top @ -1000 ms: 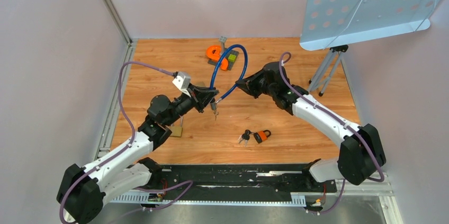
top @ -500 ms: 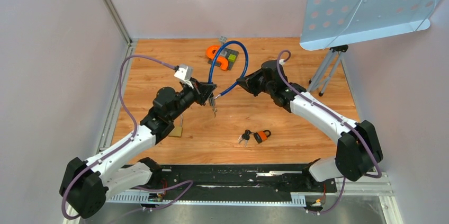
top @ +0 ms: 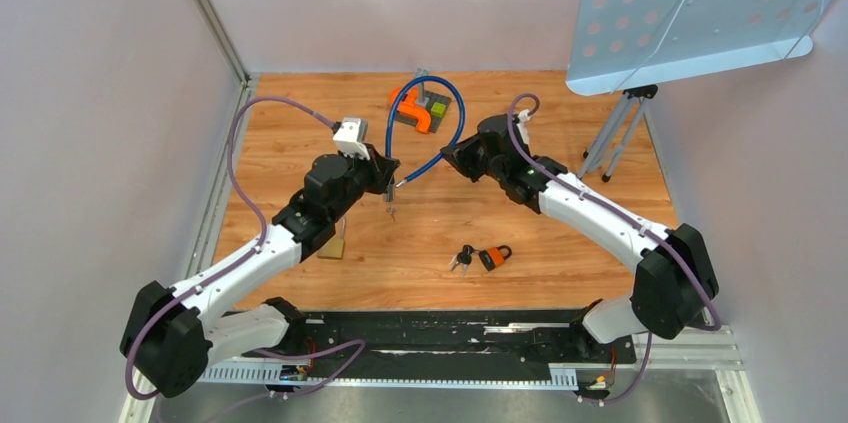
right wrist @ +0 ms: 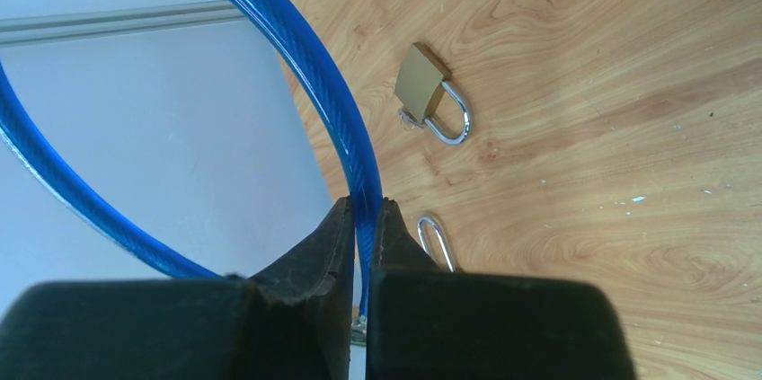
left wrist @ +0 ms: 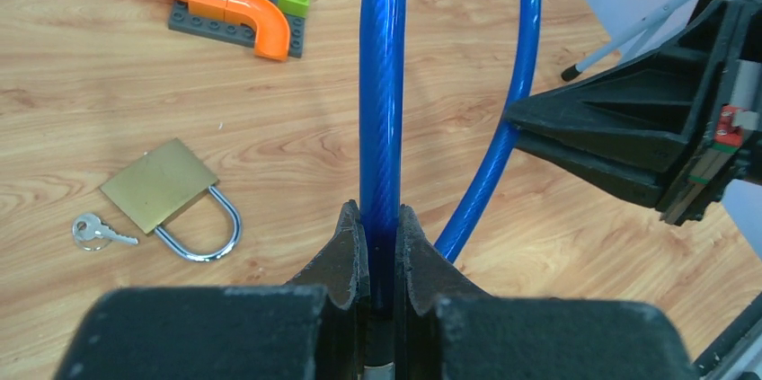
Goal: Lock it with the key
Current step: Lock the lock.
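Note:
A blue cable lock [top: 455, 113] arcs above the table between both grippers. My left gripper [top: 387, 180] is shut on one end of the cable [left wrist: 380, 110], with its jaws tight on both sides of it. A small bunch of keys [top: 390, 210] dangles below it. My right gripper [top: 449, 156] is shut on the other part of the cable [right wrist: 310, 48]; it shows in the left wrist view [left wrist: 629, 142] to the right. The cable's free tip [top: 400, 182] points at the left gripper. A silver ring [right wrist: 438, 242] shows beside the right fingers.
A brass padlock [top: 333, 246] with a key [left wrist: 92, 231] lies by the left arm. An orange padlock [top: 493, 257] with black keys [top: 462, 260] lies at front centre. An orange brick build [top: 418, 109] stands at the back. A tripod [top: 618, 133] with a perforated panel [top: 700, 13] stands at the right.
The left gripper has moved slightly left and down with the cable. The loop has shifted slightly left over the brick build. The hanging keys moved slightly left with the left gripper.

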You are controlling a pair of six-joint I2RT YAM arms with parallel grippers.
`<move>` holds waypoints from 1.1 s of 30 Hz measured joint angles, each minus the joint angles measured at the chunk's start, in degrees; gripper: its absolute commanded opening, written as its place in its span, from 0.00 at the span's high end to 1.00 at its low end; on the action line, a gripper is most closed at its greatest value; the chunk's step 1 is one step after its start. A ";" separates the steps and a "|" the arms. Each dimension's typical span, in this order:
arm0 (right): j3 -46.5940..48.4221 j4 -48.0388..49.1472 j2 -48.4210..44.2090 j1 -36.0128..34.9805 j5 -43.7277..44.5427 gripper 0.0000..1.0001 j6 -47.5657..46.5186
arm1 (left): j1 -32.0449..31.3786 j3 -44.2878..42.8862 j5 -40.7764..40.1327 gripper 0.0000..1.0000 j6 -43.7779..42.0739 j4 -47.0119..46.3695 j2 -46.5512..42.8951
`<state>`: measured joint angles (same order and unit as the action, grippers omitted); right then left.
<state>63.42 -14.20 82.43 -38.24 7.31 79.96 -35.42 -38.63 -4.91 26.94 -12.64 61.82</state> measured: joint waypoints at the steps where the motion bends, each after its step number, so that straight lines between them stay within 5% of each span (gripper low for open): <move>1: 0.00 -0.07 0.48 0.00 0.04 1.00 0.35 | 0.00 0.00 -0.13 1.00 0.07 0.09 -0.02; 16: -1.64 0.42 2.78 0.02 -7.08 1.00 8.55 | 0.00 9.35 -4.68 1.00 1.09 -8.31 -8.33; 33: -5.42 3.89 4.46 -0.15 -12.61 1.00 14.08 | 0.59 14.16 -4.63 1.00 0.59 -20.98 -5.25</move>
<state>58.00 -10.31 86.89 -38.39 -5.30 94.04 -34.83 -24.47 -9.54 27.53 -33.63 56.58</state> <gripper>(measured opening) 0.041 0.077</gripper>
